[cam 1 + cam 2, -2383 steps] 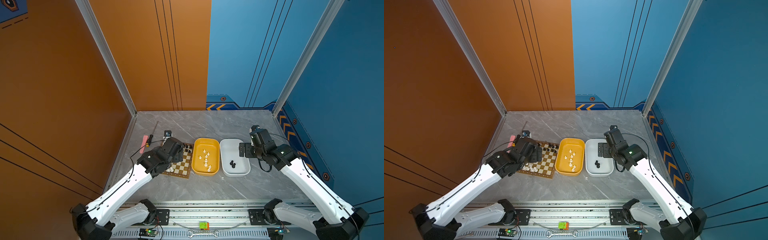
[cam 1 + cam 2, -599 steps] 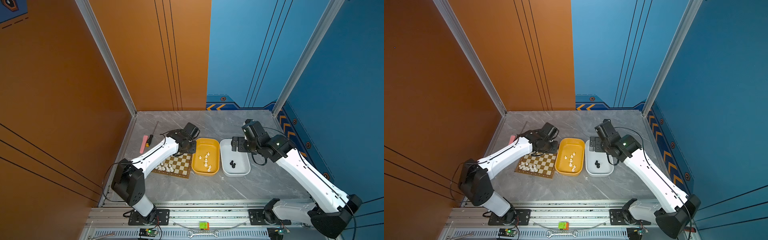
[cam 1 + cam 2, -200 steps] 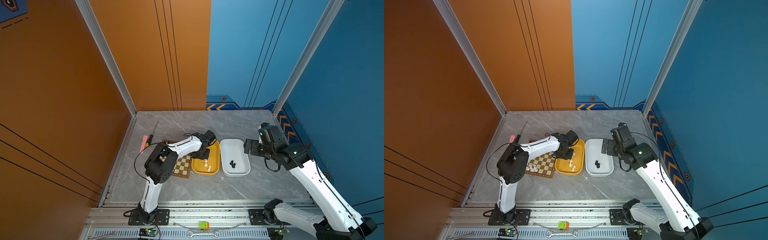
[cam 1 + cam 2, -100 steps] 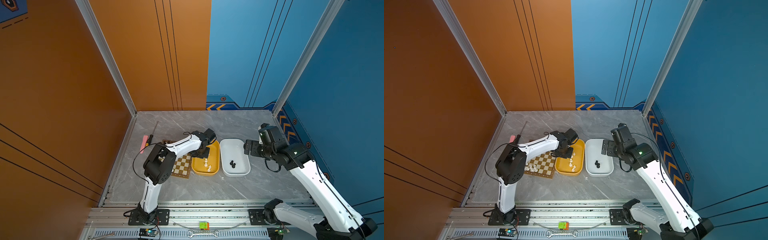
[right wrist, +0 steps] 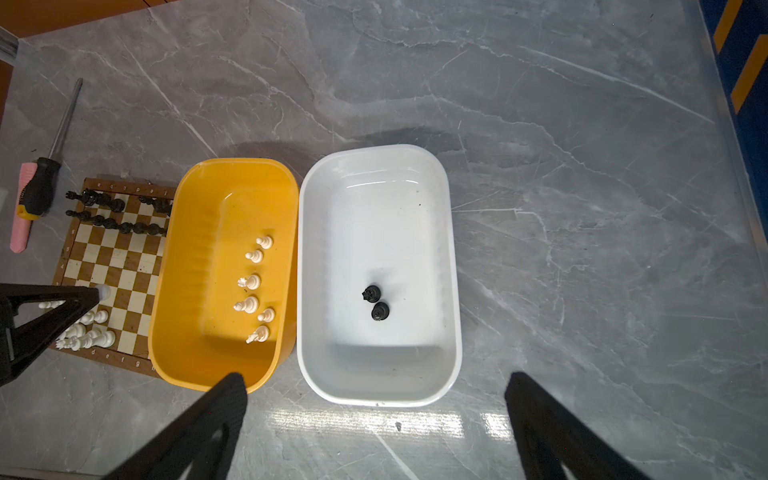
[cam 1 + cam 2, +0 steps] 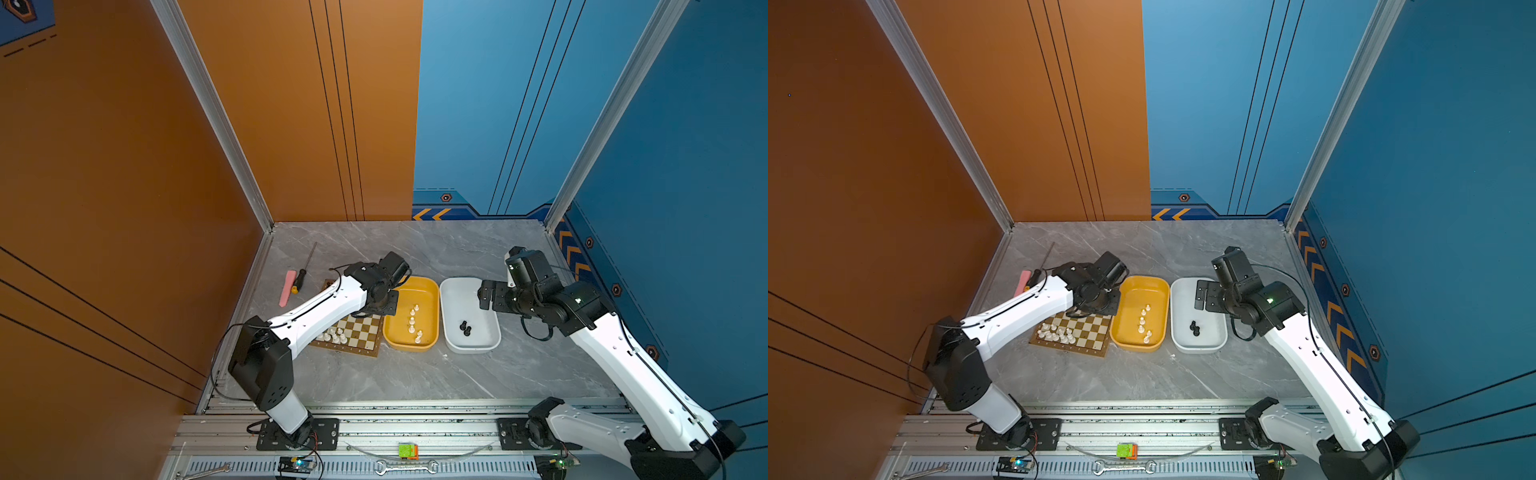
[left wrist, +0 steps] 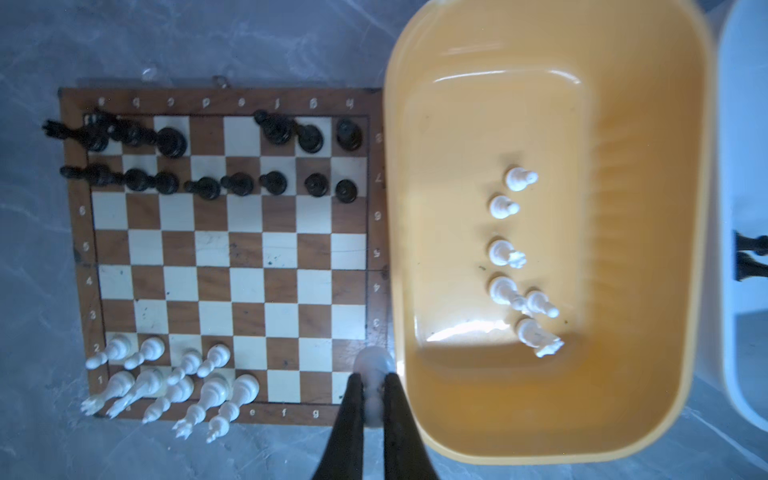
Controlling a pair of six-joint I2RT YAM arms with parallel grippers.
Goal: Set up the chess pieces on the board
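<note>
- Top views: in both top views the board (image 6: 359,332) lies near the bench's (image 6: 415,374) left edge, with the yellow tub (image 6: 419,291) touching its side and the white tub (image 6: 461,299) next along. The left gripper (image 6: 381,308) hangs over the board's edge nearest the yellow tub, and its load is hidden under the wrist. The right gripper (image 6: 1202,296) hangs spread wide over the white tub's far end, carrying nothing.
- Left wrist view: the left gripper's jaws are pinched on a white piece (image 7: 371,362), too blurred to name, above the board's white-side corner beside the yellow tub. The black pieces (image 7: 206,188) fill their pawn row; the back row lacks its two middle squares. Nine white pieces (image 7: 214,388) crowd the opposite corner. Six spare white pieces (image 7: 503,206) wait in the yellow tub.
- Right wrist view: the right gripper's fingers stand far apart. The two spare black pieces (image 5: 376,302) sit almost touching in the white tub. A screwdriver (image 5: 41,187) lies beyond the board's far corner.
- Risks, as we judge them:
  - The held piece travels close to the yellow tub's rim, so a low pass could clip it and twist the piece in the pinch.
  - The white pieces stand tightly packed. Setting down beside them, or opening the jaws there, could topple a neighbour.
  - The spare black pieces are so close that closing on one may nudge the other over.
</note>
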